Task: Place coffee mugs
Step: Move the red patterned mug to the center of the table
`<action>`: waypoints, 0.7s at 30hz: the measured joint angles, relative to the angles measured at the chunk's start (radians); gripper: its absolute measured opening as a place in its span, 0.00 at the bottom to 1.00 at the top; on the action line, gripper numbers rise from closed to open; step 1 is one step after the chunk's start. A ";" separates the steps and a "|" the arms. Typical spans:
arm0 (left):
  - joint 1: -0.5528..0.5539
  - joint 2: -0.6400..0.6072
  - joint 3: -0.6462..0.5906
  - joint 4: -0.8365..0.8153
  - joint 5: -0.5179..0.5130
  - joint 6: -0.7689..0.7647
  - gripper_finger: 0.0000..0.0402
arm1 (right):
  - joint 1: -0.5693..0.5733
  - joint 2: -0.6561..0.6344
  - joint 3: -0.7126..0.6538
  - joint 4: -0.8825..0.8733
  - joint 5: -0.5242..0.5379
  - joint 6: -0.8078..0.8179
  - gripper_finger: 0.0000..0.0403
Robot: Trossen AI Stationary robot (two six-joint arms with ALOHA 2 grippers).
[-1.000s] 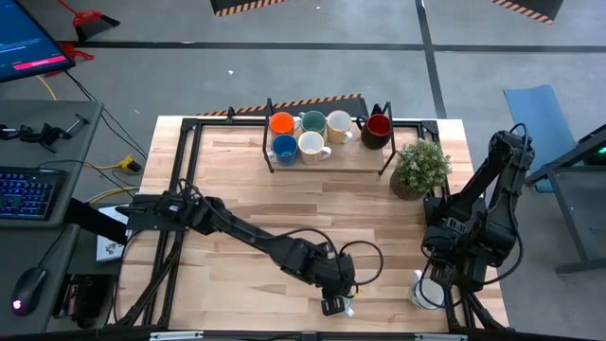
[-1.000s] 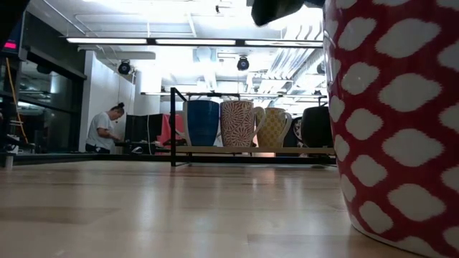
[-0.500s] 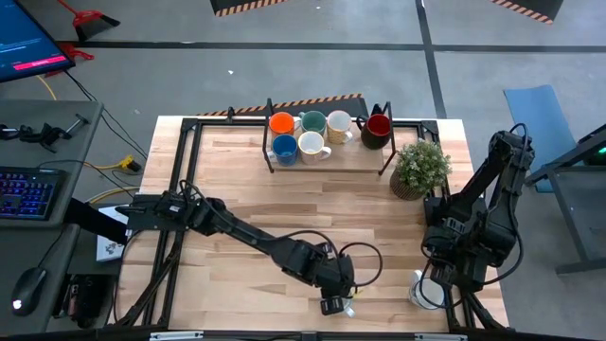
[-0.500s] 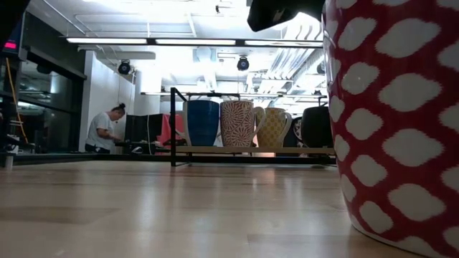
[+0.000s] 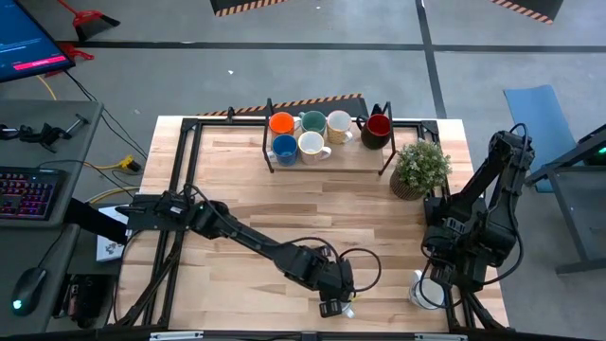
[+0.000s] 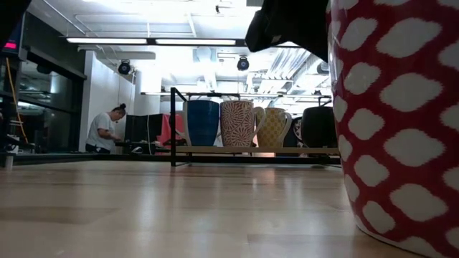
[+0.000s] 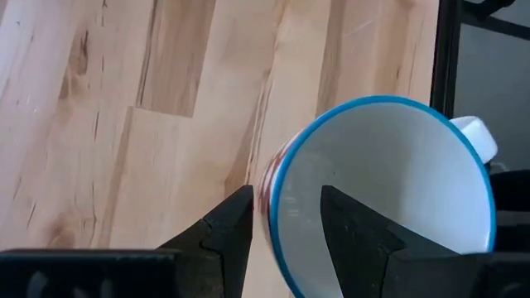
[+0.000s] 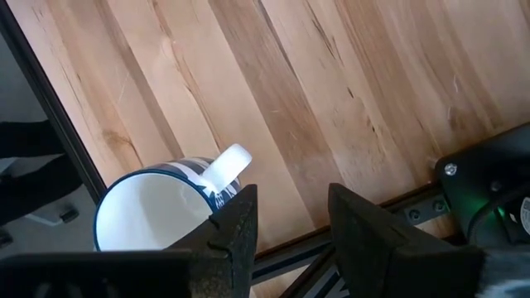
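Near edge, centre: left hand (image 5: 333,301) down over red-and-white patterned mug (image 6: 398,122), fingers apart, one inside the blue rim and one outside the wall in the left wrist view (straddling, not pinching yet). Mug standing upright on tabletop (image 5: 237,189), filling the right of the low view.

Near right corner: right hand (image 5: 437,284) parked just above blue-striped white mug (image 8: 161,207), fingers apart with the handle just beside them, nothing gripped. Arm waiting.

Mid tabletop bare wood.

Far right: potted plant (image 5: 420,167) beside the rack, not part of the job.

Far centre: black-framed rack (image 5: 327,156) carrying six mugs in two rows, namely orange mug (image 5: 281,123), teal mug (image 5: 313,122), cream mug (image 5: 338,124), dark red mug (image 5: 377,127), blue mug (image 5: 284,148), white mug (image 5: 311,146).

Progress, as a judgement: six of eight placed, two left at the near edge. Patterned mug looks next, grip not closed. Striped mug last. Free space on the rack hard to read from above.
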 joint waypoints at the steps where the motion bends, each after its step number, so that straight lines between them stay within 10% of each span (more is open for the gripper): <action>1: 0.000 0.002 0.000 -0.001 0.000 0.000 0.33 | 0.000 0.000 0.000 0.000 0.000 0.002 0.31; 12: 0.000 0.021 0.000 -0.010 -0.015 0.032 0.30 | 0.000 0.000 0.000 0.007 0.000 0.007 0.31; 21: 0.018 0.021 0.000 -0.008 -0.045 0.056 0.05 | 0.000 0.000 0.000 0.007 0.019 0.007 0.31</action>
